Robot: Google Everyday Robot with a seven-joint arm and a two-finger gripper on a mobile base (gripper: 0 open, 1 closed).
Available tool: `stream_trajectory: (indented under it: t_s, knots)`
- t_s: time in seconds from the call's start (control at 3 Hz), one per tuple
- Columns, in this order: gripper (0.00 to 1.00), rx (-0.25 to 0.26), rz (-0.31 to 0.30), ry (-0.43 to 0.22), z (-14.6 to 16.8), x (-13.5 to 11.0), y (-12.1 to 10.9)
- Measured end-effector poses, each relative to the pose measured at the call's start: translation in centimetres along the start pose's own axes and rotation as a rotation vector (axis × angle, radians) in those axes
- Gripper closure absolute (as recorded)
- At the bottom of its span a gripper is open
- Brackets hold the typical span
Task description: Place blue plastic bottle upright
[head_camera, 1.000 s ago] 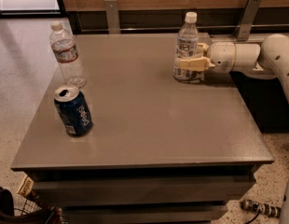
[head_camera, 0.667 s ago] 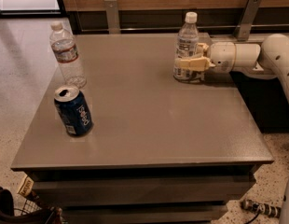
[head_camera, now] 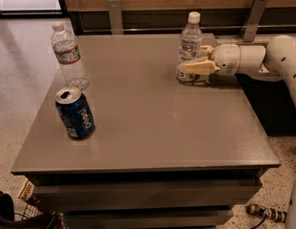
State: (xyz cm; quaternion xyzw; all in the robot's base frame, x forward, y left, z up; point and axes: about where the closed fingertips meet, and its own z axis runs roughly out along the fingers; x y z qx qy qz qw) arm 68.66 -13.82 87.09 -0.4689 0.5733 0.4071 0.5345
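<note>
Your smooth grey table [head_camera: 162, 128] holds one blue metal can [head_camera: 75, 113], one red-labelled clear plastic bottle [head_camera: 67, 56], and the white-capped blue plastic bottle [head_camera: 190, 42], upright at far right, with your open cream gripper [head_camera: 187, 70] low beside it.

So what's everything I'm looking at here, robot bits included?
table: one, grey, centre of view, holding the next three things.
blue-label bottle: one, clear with white cap, upright, far right of table.
red-label bottle: one, clear with white cap, upright, far left corner.
can: one, blue, upright, near left.
wall brackets: two, grey, behind the table.
basket: one, dark, on the floor at bottom left, partly cut off.
arm: one, white, reaching in from the right.
gripper: one, cream, at the blue-label bottle's lower part.
</note>
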Motion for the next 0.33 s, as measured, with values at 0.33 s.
stream_trajectory:
  t_s: [0.33]
  knots:
    - [0.0,-0.004,0.0,-0.001,0.23,-0.01,0.03]
